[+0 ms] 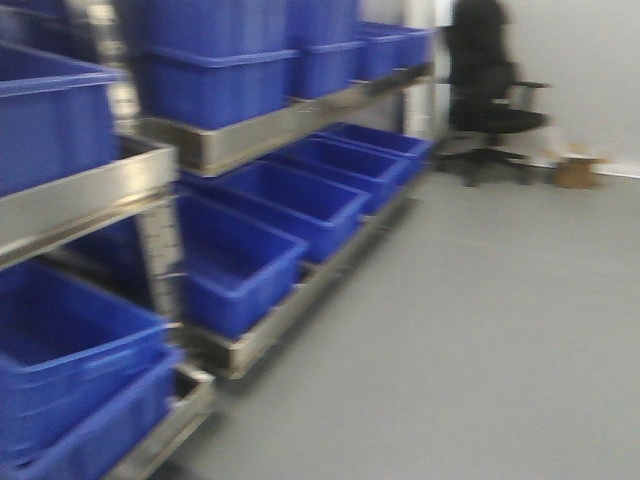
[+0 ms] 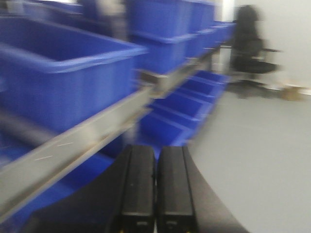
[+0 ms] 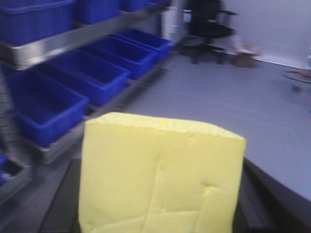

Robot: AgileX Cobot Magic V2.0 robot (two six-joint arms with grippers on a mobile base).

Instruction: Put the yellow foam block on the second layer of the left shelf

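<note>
The yellow foam block (image 3: 160,177) fills the lower middle of the right wrist view, creased on its near face. My right gripper (image 3: 158,213) is shut on it, with the dark fingers showing only at both sides of the block. In the left wrist view my left gripper (image 2: 156,187) is shut, its two black fingers pressed together with nothing between them. The shelf (image 1: 250,130) stands along the left, a steel rack with blue bins on each layer. The block does not show in the front view, and neither gripper does.
Blue bins (image 1: 250,265) line the lower shelf layer and more blue bins (image 1: 215,80) sit above. A black office chair (image 1: 485,85) and a small cardboard box (image 1: 578,170) stand at the far wall. Grey floor (image 1: 480,330) spreads to the right.
</note>
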